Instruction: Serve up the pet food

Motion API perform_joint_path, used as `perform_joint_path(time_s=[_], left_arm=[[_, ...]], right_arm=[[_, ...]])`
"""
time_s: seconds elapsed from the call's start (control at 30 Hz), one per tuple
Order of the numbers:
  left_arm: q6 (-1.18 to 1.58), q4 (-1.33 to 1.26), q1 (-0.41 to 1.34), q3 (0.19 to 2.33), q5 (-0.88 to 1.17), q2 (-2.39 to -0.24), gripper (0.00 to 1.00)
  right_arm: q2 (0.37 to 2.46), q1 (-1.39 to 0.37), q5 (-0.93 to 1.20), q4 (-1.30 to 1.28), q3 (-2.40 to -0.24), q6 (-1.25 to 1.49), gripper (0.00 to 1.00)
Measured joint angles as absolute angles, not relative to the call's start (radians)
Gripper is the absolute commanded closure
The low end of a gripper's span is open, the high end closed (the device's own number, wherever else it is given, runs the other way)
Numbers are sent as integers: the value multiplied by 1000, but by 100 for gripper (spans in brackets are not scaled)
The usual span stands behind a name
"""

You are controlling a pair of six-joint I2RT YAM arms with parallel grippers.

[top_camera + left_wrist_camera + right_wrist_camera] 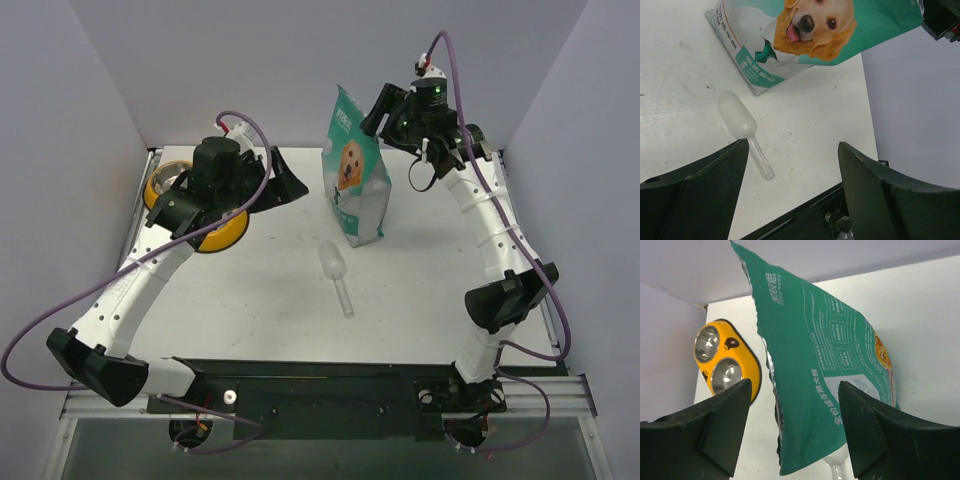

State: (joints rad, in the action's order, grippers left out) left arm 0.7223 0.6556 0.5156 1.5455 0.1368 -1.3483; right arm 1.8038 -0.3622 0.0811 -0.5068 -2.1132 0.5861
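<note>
white tabletop (250,300), pale walls on three sides.

top view: pouch (352,175) stands upright at rear centre, dog face toward the arms. pet food not seen in any view; judged to be inside the pouch. clear scoop (335,272) lies flat just in front of the pouch, apart from it, handle toward the near edge, unheld. yellow feeder (160,185) sits rear left, partly hidden under the left arm, well apart from the pouch. left gripper (292,180) hangs btwn feeder and pouch, pointing toward the pouch. right gripper (385,115) is high at the pouch's top, rear right.

left wrist view: jaws spread wide, nothing btwn them, nothing touched. scoop (740,120) and the pouch's lower front lie below on bare table. judgement: this arm is kept free for the scoop.

right wrist view: jaws apart, one on each side of the pouch's upper part (810,365). clear gap on the feeder side. other finger (865,430) is very near the foil; contact cannot be told. no firm hold seen. top edge looks torn open, silver lining showing. judgement: pincer is placed to pinch and steady the pouch so it won't topple during scooping. feeder's two steel bowls (707,345) show beyond, no kibble seen in them. judgement: serving not yet begun.

risk: thin pouch may buckle or tip if pinched off-centre.
</note>
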Motion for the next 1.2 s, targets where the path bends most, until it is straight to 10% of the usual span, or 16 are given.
perform_joint_path(time_s=[0.77, 1.2], left_arm=[[620, 727, 463, 1584, 158, -1396, 18], [625, 730, 462, 1584, 165, -1360, 18]], right_arm=[[1844, -533, -315, -558, -2114, 169, 100], [1773, -624, -405, -526, -2000, 99, 100]])
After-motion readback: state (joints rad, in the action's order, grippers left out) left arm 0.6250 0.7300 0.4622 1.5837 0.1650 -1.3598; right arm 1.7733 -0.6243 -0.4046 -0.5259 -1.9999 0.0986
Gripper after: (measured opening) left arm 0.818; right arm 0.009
